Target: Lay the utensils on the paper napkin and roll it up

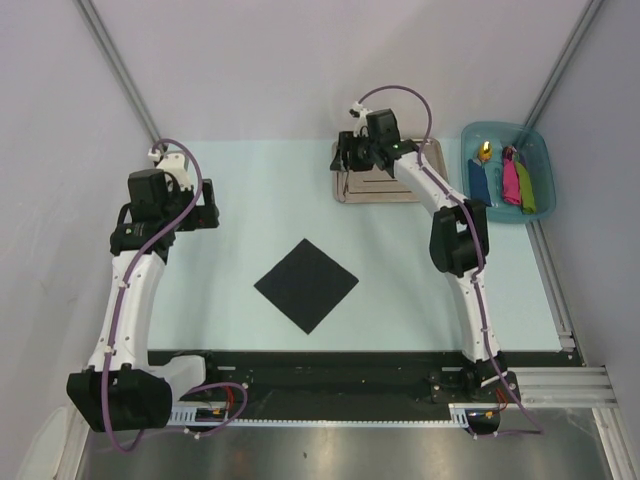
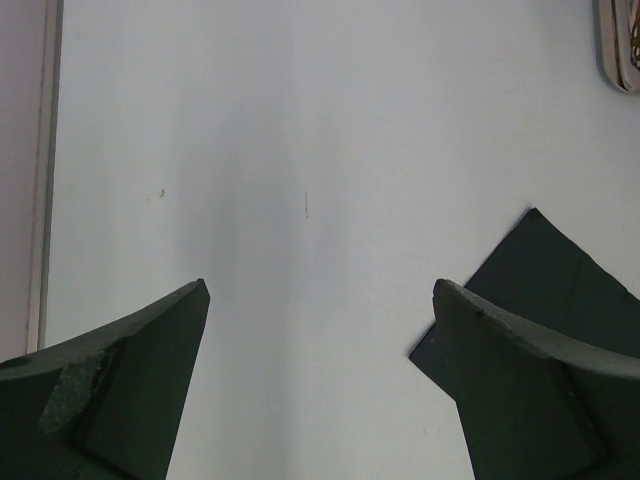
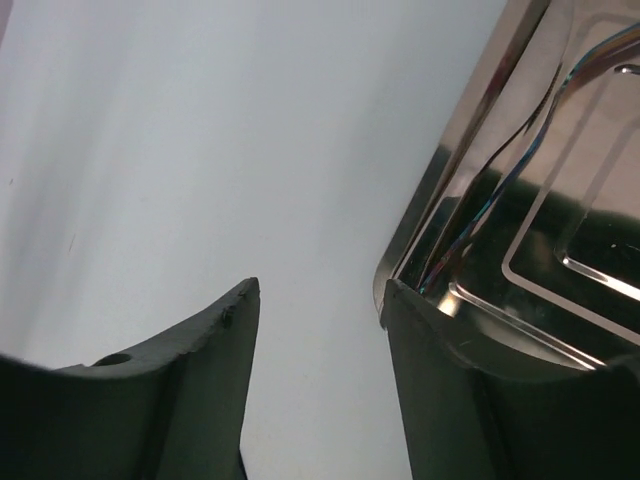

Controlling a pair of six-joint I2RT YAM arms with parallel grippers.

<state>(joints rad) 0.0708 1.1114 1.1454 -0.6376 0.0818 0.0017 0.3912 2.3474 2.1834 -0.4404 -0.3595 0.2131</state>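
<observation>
The black paper napkin point(image 1: 305, 285) lies flat as a diamond at the table's middle; one corner shows in the left wrist view point(image 2: 560, 280). My left gripper point(image 1: 207, 208) point(image 2: 320, 290) is open and empty over bare table, left of the napkin. My right gripper point(image 1: 346, 156) point(image 3: 322, 290) is open and empty at the left edge of the steel tray point(image 1: 425, 190) point(image 3: 455, 165). A thin purplish line point(image 3: 500, 190) shows inside the tray; I cannot tell whether it is a utensil or a reflection. The utensils do not show clearly in any view.
A blue bin point(image 1: 540, 150) at the far right holds bright blue, pink and green items. Grey walls with metal rails close in the table at left, right and back. The tray's corner shows at the top right of the left wrist view point(image 2: 612, 60).
</observation>
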